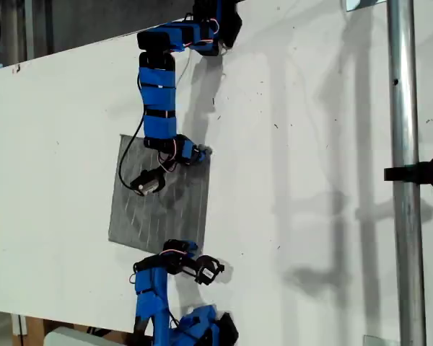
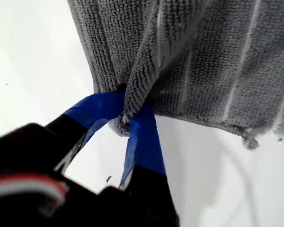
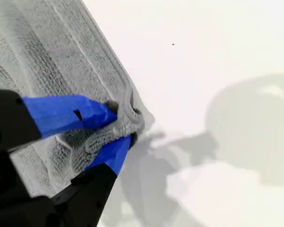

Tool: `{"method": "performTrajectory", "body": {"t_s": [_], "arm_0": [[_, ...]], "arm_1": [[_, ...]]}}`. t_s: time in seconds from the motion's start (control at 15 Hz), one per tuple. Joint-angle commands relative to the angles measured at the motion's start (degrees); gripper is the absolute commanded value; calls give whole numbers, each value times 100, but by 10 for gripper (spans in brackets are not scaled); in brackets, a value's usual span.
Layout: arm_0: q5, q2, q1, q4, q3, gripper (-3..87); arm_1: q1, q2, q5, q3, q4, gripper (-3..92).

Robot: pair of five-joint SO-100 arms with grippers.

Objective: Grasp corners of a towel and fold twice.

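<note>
Towel [image 1: 148, 216] is lying flat on the white counter [image 1: 310, 180], a little toward the exterior view's left of centre, stripes running roughly top to bottom in that view. It's looking like a plain rectangle, edges mostly straight.

My first tool [image 2: 128, 114] is sitting at one towel [image 2: 203, 56] edge, not on the tip itself: one corner [image 2: 248, 139] is showing a little further along the same hem, frayed and free. The tool is clenched, blue tips nearly together, and is pinching a ridge of cloth that is bunching up between them. The hem just beside the pinch is lifting off the counter; the rest of the cloth is staying flat.

My second tool [image 3: 120, 125] is sitting right at a towel [image 3: 38, 56] corner, cloth on one side and bare counter with arm shadows on the other. It is also clenched, grasping the corner: the tip is crumpling into a small wad between the two blue fingers [image 3: 66, 113].

In the exterior view two blue arms are working the towel's right side, one arm [image 1: 159, 94] reaching in from the top to the upper right corner, another arm [image 1: 153, 288] coming in from the bottom to the lower edge. I can't tell for sure from the wrist views which arm is which.

A metal pole [image 1: 404, 180] is standing along the exterior view's right, well apart from the towel.
</note>
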State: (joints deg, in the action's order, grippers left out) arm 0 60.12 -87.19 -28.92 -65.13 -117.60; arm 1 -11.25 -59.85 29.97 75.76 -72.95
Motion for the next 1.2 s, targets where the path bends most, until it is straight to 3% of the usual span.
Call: {"method": "performTrajectory", "body": {"t_s": [0.0,0.33,0.6,0.73,0.87,1.13], "arm_0": [[158,-176,-114,-62,26,-17],[1239,-1477,1257,-1371,835,-17],[2979,-2057,3217,-1767,1617,-17],[3498,-1679,3876,-1881,2136,-17],[3278,-1318,3771,-1863,2487,-17],[1433,-940,1986,-1652,2716,-17]], "arm_1": [[97,-562,132,-26,-132,-3],[527,-1644,984,598,-352,-3],[2092,-2250,2224,483,-545,-3],[2716,-2382,2777,123,-554,-3],[2663,-2496,2927,88,-554,-3],[870,-3067,2171,905,-580,-3]]}}
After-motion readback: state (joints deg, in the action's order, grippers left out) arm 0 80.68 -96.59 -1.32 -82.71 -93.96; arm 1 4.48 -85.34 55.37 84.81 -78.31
